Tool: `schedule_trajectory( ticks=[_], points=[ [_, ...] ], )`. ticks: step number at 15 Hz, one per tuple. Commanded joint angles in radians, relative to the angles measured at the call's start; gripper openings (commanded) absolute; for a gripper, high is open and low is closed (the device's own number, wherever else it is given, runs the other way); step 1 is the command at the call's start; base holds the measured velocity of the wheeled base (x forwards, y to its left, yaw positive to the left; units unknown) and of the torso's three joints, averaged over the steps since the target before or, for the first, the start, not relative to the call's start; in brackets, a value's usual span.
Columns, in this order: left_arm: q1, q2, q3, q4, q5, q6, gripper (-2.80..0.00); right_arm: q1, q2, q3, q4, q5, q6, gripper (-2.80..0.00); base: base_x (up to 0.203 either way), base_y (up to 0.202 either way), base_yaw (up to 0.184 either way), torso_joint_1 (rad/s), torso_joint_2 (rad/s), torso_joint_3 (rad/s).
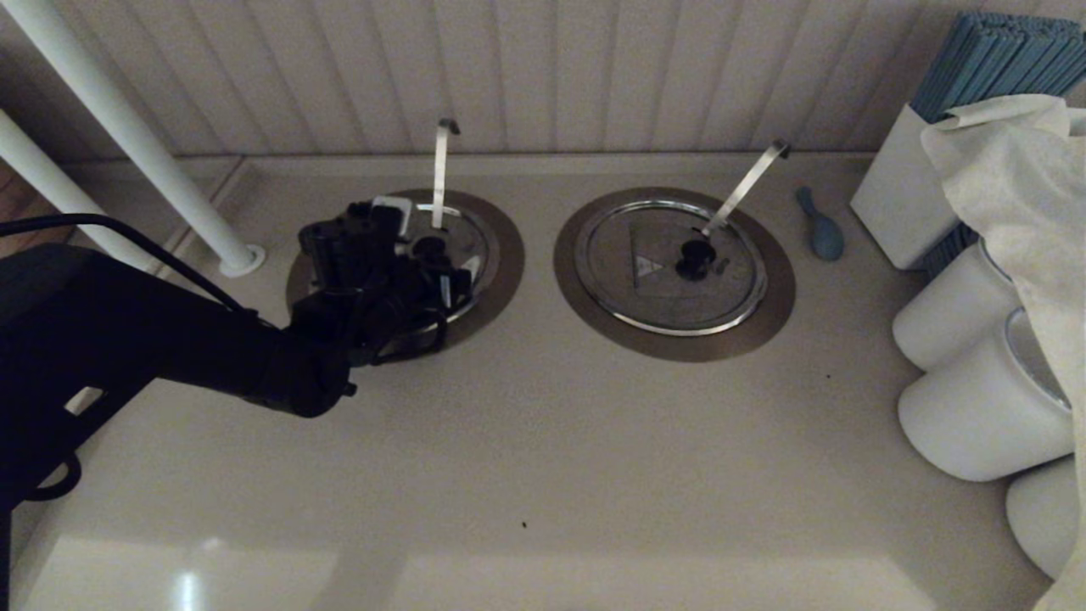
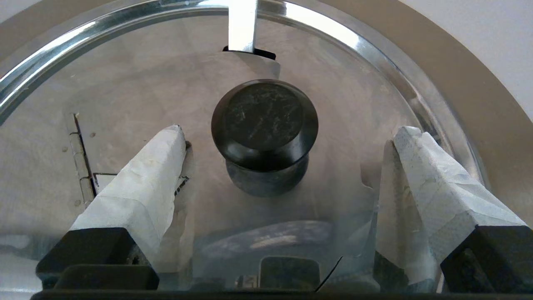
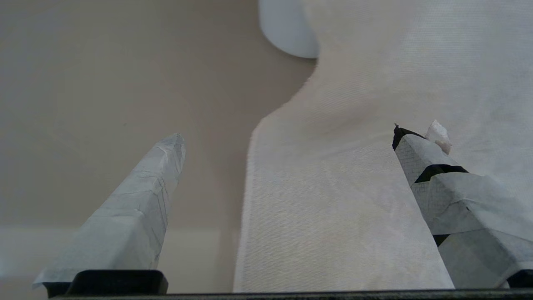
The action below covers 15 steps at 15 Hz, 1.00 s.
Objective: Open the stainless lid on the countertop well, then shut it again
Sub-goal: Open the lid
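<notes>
The stainless lid point(image 1: 473, 244) lies shut on the left countertop well, whose bronze-brown ring point(image 1: 507, 263) shows around it. Its thin hooked rod point(image 1: 440, 170) stands up behind the black knob point(image 1: 430, 248). My left gripper point(image 1: 420, 271) hangs low over this lid, open. In the left wrist view its taped fingertips point(image 2: 175, 137) stand apart on either side of the knob point(image 2: 264, 125) without touching it. The flap hinge point(image 2: 79, 158) and a sticker corner point(image 2: 100, 179) show beside one finger. My right gripper point(image 3: 287, 135) is open and holds nothing, out of the head view.
The twin lid point(image 1: 645, 280) with a flat strip handle point(image 1: 747, 187) sits to the right. A small blue-grey spoon, white cylinders point(image 1: 976, 407), a white box point(image 1: 899, 195) and a draped cloth point(image 1: 1018, 170) crowd the right edge. White poles point(image 1: 127, 127) stand at the left.
</notes>
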Motion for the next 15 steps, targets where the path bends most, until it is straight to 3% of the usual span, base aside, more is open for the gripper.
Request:
schedule_trajectory(
  ticks=[1,4,7,10,15],
  points=[
    [0.009,0.010,-0.005,-0.002,0.001,0.007,0.00,0.000,0.000,0.000,0.000,0.000,-0.001,0.00,0.000,0.000,0.000,0.000,0.00,0.000],
    [0.019,0.008,-0.032,-0.011,0.002,0.009,0.00,0.001,0.000,0.000,0.000,0.000,-0.001,0.00,0.000,0.000,0.000,0.000,0.00,0.000],
    [0.019,0.010,-0.062,-0.090,0.010,-0.060,0.00,0.000,0.000,0.000,0.000,0.000,-0.001,0.00,0.000,0.000,0.000,0.000,0.00,0.000],
    [0.021,-0.019,-0.054,-0.102,0.008,-0.090,0.00,0.001,0.000,0.000,0.000,0.000,-0.001,0.00,0.000,0.000,0.000,0.000,0.00,0.000],
    [0.045,-0.038,-0.042,-0.098,0.000,-0.091,0.00,0.000,0.000,0.000,0.000,0.000,-0.001,0.00,0.000,0.000,0.000,0.000,0.00,0.000]
  ],
)
